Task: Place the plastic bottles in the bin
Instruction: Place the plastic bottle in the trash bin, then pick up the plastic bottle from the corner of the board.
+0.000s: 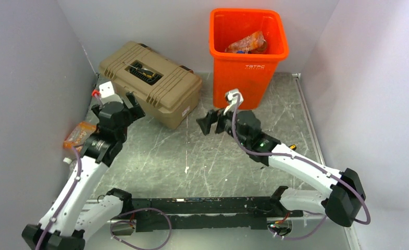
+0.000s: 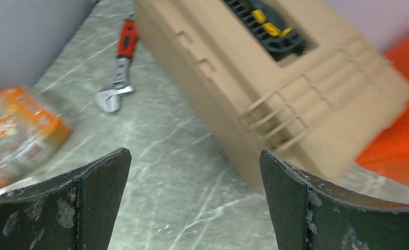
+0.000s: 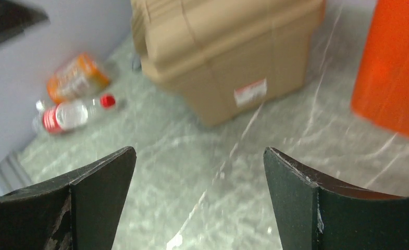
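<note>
**Q:** State of the left gripper?

**A:** Jaws spread wide, nothing between them. It hangs over the table beside the tan toolbox. An orange-labelled bottle lies to its left by the wall. A red-handled adjustable wrench lies farther back.

**Q:** Right gripper?

**A:** Also spread and empty, high over the table, in front of the orange bin.

**Q:** Other bottles?

**A:** A clear red-capped bottle lies just beside the orange-labelled one. A crumpled orange bottle sits inside the bin.
</note>
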`<action>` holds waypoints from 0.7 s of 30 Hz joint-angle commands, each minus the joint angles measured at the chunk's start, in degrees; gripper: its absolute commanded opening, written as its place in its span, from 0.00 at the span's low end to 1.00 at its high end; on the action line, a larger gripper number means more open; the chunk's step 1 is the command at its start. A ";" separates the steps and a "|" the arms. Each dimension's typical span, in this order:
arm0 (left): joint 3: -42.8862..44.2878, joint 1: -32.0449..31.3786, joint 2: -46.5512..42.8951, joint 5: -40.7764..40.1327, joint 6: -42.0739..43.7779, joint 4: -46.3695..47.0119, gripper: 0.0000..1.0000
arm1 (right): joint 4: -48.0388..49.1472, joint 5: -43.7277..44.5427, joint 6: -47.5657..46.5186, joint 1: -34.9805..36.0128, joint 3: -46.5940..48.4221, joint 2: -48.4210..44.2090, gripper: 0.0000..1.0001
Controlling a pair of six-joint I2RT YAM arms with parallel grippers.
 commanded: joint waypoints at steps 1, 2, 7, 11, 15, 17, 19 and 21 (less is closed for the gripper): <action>5.94 -0.23 6.86 -12.95 -1.23 -9.94 0.99 | 3.43 -5.29 5.74 1.55 -7.63 -4.50 0.97; 6.65 0.01 8.02 -14.18 -2.35 -11.45 1.00 | 3.70 -6.13 6.45 1.86 -9.30 -4.80 0.97; 3.70 9.46 7.76 -8.80 -8.25 -12.57 1.00 | 5.31 -7.59 8.85 3.15 -15.52 -6.02 0.96; -0.89 25.49 10.08 6.68 -13.06 -14.41 0.99 | 5.96 -9.77 8.25 3.37 -17.80 -8.01 0.96; -3.77 32.64 12.05 13.30 -22.41 -16.90 0.99 | 5.81 -9.79 6.75 3.37 -19.26 -9.92 0.97; -5.21 34.26 11.51 11.61 -30.42 -18.13 0.99 | 5.97 -10.19 6.71 3.37 -19.95 -10.32 0.97; -6.35 34.38 10.73 7.02 -41.39 -20.75 0.99 | 6.58 -11.18 7.50 3.47 -20.40 -10.33 0.97; -6.56 34.38 10.40 1.47 -48.53 -23.04 0.99 | 7.11 -12.38 7.93 3.46 -20.69 -10.26 0.97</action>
